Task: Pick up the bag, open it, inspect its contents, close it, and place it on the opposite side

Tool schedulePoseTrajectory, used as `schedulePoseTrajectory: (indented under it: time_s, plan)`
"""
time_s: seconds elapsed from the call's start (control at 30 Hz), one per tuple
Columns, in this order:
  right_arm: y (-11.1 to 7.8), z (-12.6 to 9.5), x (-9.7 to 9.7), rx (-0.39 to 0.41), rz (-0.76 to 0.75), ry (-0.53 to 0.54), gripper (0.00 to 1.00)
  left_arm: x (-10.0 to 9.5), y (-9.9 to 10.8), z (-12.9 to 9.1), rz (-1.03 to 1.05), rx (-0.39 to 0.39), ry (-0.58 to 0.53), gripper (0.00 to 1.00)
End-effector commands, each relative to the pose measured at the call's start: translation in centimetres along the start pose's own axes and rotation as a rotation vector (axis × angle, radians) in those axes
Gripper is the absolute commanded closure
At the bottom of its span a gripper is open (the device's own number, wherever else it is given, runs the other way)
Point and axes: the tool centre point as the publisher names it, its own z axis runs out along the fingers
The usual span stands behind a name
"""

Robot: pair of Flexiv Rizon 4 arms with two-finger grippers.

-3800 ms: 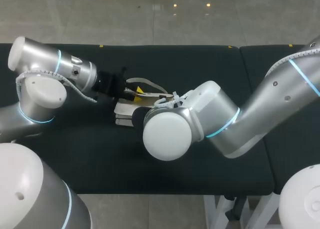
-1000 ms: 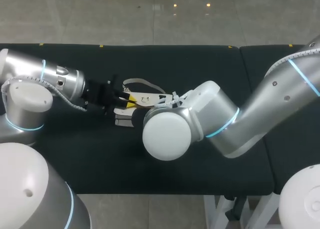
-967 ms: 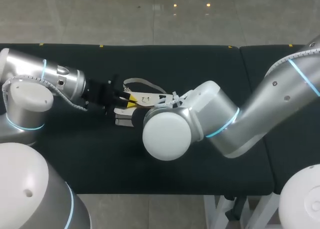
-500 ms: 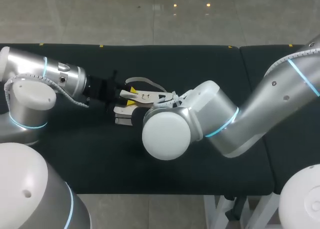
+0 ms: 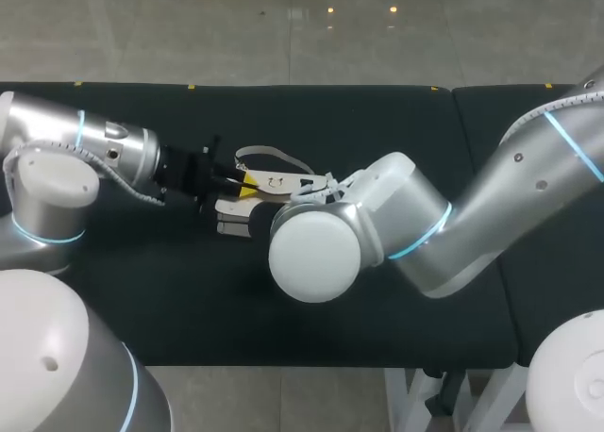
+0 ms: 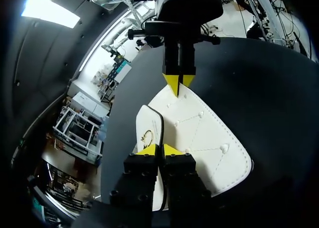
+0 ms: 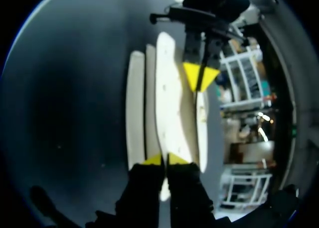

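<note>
White bag point(image 5: 229, 217) lies mid-desk point(image 5: 396, 130), between both arms. The left hand point(image 6: 160, 149) is pinched onto one end of the flap point(image 6: 149, 133) and the right hand point(image 7: 164, 159) is clamped on the edge of the bag's body, likely holding it steady to spread or reseal the opening.

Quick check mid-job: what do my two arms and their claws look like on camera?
The left arm and right arm are silver tubes with rounded white joint caps and cyan light rings. A pale cable loops along the left arm's wrist. The left claw and right claw are black, each with two yellow wedge tips.
</note>
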Motion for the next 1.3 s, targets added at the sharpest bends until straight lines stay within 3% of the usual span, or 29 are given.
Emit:
schedulePoseTrajectory:
  time_s: [0.03,0.3,0.63,0.9,0.93,1.0,1.03,1.07,1.27,1.3]
  plan:
    - [0.1,0.1,0.2,0.0,0.0,-0.003,1.0,0.0,0.6,-0.1,0.004,0.011,0.007,1.0]
    - [0.1,0.1,0.2,0.0,0.0,-0.003,1.0,0.3,1.1,-1.0,0.001,0.072,0.022,1.0]
    - [0.1,0.1,0.2,0.0,0.0,-0.003,1.0,0.1,1.4,0.9,0.0,0.006,0.045,1.0]
    - [0.1,0.1,0.2,0.0,0.0,-0.003,1.0,0.0,1.4,0.6,-0.012,-0.002,0.033,1.0]
    - [0.1,0.1,0.2,0.0,0.0,-0.003,1.0,-0.1,1.3,0.3,-0.012,0.001,0.024,0.86]
    - [0.1,0.1,0.2,0.0,0.0,-0.003,1.0,-0.1,1.0,-0.1,-0.01,0.006,0.013,0.44]
    - [0.1,0.1,0.2,0.0,0.0,-0.003,1.0,-0.2,0.9,-0.3,-0.008,0.008,0.007,0.09]
    - [0.1,0.1,0.2,0.0,0.0,-0.003,1.0,-0.3,0.8,-0.5,-0.006,0.009,0.004,0.01]
    - [0.1,-0.2,0.1,-0.002,-0.001,-0.005,0.99,-0.8,-0.8,-1.6,0.022,0.04,-0.01,0.0]
    - [0.2,-0.4,0.1,-0.003,0.0,-0.007,0.87,-0.9,-1.1,-1.8,0.026,0.048,-0.01,0.0]
